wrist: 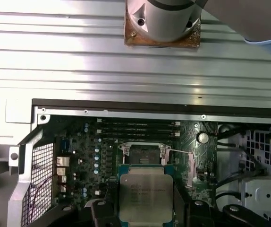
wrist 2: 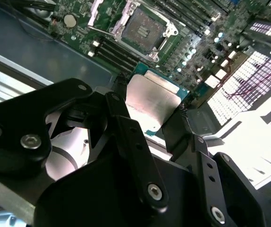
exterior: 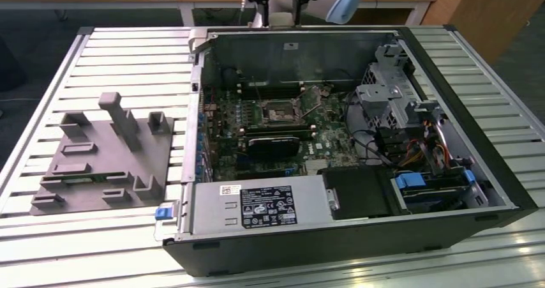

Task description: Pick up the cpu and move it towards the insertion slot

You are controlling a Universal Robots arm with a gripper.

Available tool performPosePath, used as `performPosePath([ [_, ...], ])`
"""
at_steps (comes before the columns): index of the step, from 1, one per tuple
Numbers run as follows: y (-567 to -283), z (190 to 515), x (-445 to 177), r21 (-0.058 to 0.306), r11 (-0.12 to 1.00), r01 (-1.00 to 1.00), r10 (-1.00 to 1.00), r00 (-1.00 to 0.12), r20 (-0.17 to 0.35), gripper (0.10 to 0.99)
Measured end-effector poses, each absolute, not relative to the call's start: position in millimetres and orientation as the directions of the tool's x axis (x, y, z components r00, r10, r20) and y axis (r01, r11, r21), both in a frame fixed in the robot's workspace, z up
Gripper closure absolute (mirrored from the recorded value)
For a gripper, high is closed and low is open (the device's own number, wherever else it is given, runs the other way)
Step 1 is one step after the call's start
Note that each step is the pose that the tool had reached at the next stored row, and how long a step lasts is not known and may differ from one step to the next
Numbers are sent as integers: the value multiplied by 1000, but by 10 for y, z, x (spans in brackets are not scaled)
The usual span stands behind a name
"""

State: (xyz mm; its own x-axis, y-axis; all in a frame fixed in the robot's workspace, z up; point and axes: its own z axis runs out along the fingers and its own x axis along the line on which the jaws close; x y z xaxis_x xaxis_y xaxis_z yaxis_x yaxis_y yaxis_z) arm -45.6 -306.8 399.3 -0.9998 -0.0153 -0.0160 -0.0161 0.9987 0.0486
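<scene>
- Tool (wrist 2: pixel 156 120) clamped on the cpu (wrist: pixel 146 195), one black finger (wrist 2: pixel 126 127) at each side edge.
- Cpu held above the motherboard (wrist: pixel 79 156), just short of the insertion slot (wrist: pixel 144 152).

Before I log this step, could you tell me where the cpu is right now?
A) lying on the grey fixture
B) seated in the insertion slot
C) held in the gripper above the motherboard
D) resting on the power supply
C: in both wrist views the cpu sits clamped in the gripper, with the insertion slot empty beyond it.
</scene>
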Motion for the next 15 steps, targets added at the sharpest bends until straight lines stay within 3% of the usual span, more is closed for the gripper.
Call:
performPosePath([
  [15, -3033, 3984, -312, 49, 999, -12, -11, -1000, -22, 541],
])
